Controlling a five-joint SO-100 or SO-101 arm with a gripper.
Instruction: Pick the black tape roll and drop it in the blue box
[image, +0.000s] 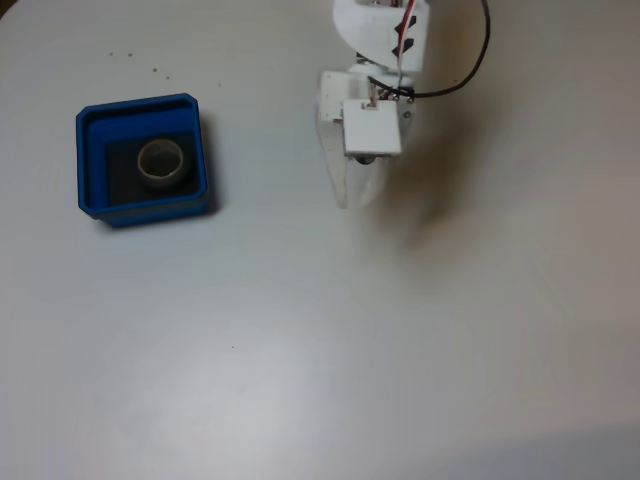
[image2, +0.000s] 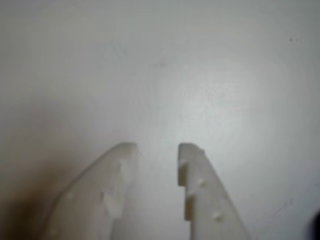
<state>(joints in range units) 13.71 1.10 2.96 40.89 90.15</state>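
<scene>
The black tape roll already lies inside the blue box, at nine o'clock from the end effector, which is spread, empty above bare worktop. Judged done; next, simply retreat.

Cut-off arm, blurred tool, roll's pale ring clear against dark floor

In the fixed view the arm runs off the top edge and its body hides the tool's fingertips; the black tape roll shows as a pale ring against the blue box's floor. In the wrist view the fingers are soft, cut by the bottom edge.
</scene>
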